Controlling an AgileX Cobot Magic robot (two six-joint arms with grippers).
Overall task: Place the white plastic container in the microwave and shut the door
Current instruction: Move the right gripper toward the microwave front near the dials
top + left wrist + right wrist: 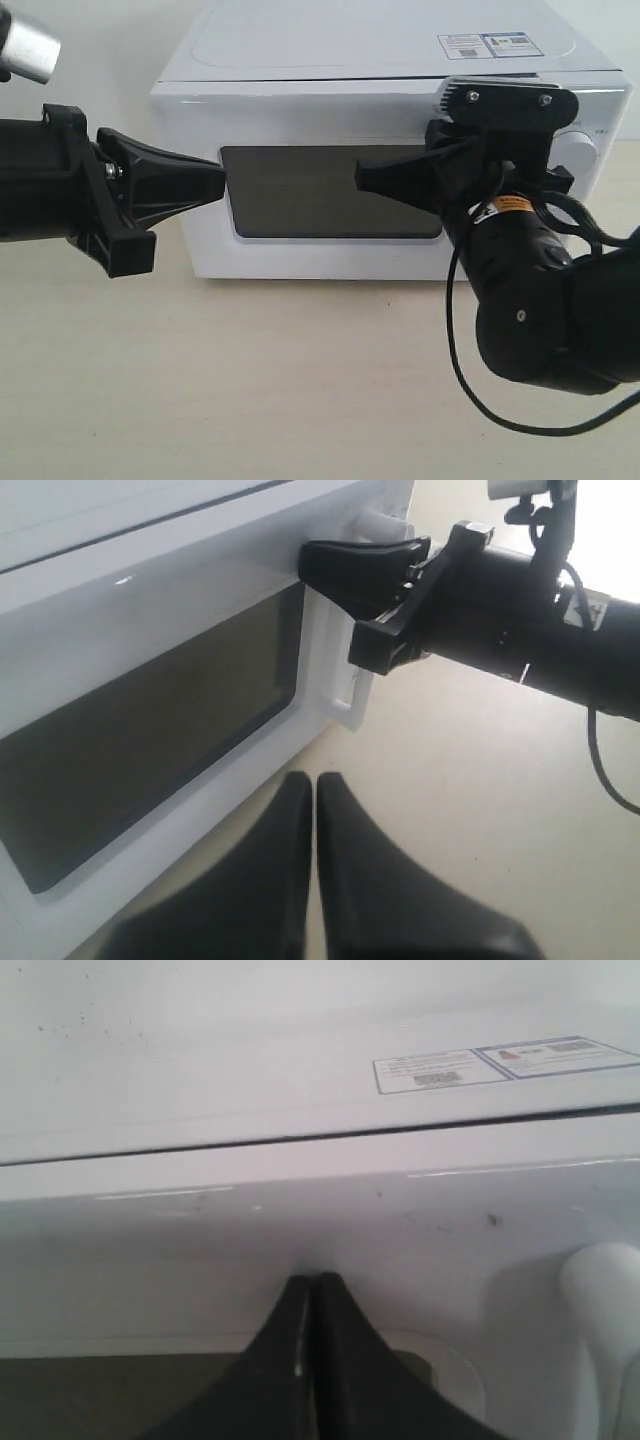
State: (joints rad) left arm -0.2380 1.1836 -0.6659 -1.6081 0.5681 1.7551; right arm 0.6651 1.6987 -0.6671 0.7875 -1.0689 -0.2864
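The white microwave point(300, 60) stands at the back of the table, its door point(330, 190) nearly shut, a thin gap left between it and the body. The dark window point(150, 730) shows nothing inside, and the white plastic container is out of view. My left gripper point(222, 180) is shut and empty, its tips by the window's left edge; the left wrist view shows the left gripper point(314, 780) just off the door. My right gripper point(360, 178) is also shut and empty. In the right wrist view the right gripper point(312, 1282) rests against the door's white frame above the window.
The door handle point(345, 675) is a vertical white bar near the right gripper point(308, 560). A round dial point(605, 1290) sits on the panel, stickers point(500, 1060) on top. A black cable point(470, 390) loops over the beige table point(250, 380).
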